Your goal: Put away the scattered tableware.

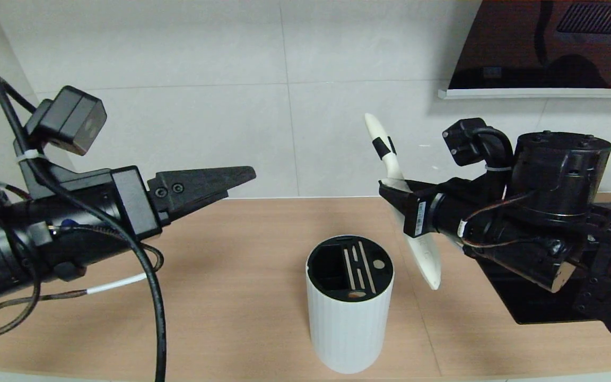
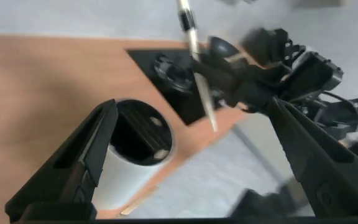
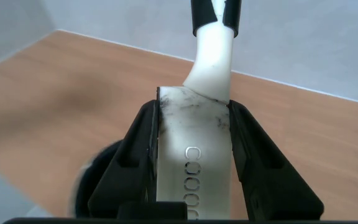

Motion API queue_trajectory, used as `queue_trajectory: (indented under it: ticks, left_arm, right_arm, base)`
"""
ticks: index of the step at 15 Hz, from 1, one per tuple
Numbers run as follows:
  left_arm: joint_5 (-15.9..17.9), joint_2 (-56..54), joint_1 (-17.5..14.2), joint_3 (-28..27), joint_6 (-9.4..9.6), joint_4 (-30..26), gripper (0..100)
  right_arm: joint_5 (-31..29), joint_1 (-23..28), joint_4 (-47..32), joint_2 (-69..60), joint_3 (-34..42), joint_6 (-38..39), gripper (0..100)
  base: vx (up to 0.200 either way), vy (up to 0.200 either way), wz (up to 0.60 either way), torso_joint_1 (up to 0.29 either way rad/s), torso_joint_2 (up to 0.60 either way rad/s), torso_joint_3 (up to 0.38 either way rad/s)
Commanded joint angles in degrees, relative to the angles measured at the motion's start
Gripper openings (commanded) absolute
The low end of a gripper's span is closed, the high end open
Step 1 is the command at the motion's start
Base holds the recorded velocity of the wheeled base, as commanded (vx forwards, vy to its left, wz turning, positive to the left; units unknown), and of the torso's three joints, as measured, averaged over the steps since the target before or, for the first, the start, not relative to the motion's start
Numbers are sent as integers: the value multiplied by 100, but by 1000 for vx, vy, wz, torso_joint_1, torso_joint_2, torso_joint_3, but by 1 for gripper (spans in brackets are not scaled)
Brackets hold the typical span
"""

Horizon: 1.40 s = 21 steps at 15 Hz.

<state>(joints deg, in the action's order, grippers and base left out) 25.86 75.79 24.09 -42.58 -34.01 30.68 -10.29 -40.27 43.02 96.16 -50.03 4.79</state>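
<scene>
A pale wood-grain countertop (image 1: pixel 242 249) runs across the scene and meets a wall (image 1: pixel 204 79) of large, off-white tiles. Thin grout lines cross the wall, one level and one upright near the middle. At the upper right hangs a range hood (image 1: pixel 549 48) with a dark, glossy face that carries dim reflections, and a pale trim strip (image 1: pixel 539 94) along its lower edge. The hood casts a soft shadow on the tiles below. A black glass cooktop (image 1: pixel 528 313) sits flush in the counter on the right. The light is even and diffuse.
</scene>
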Motion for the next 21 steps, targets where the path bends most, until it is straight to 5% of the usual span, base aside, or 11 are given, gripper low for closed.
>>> queue_trajectory:
  ticks: [1, 7, 10, 12, 18, 21]
  left_arm:
    - [-2, 252, 201, 83, -185, 201, 100]
    - [-37, 753, 623, 426, -396, 1238, 100]
    - [-257, 1052, 667, 400, -1319, 2020, 100]
    - [-300, 1228, 676, 400, -1529, 2231, 100]
    - [-819, 1658, 1063, 417, -1459, 2697, 100]
    - [-968, 1667, 1168, 435, -1169, 2759, 100]
  right_arm:
    - [1, -219, 5, -36, 37, 22, 0]
    - [1, -737, 5, -62, 116, 277, 0]
    - [1, -939, -4, -53, 116, 409, 0]
    - [1, -1106, 5, -45, 151, 488, 0]
    - [1, -1431, -4, 43, 169, 567, 0]
    - [1, -1493, 5, 52, 195, 576, 0]
  base:
    - [0, 0, 0, 0, 0, 0]
    - [0, 0, 0, 0, 0, 0]
    - [0, 0, 0, 0, 0, 0]
    - [0, 0, 0, 0, 0, 0]
    - [0, 0, 0, 0, 0, 0]
    - [0, 0, 0, 0, 0, 0]
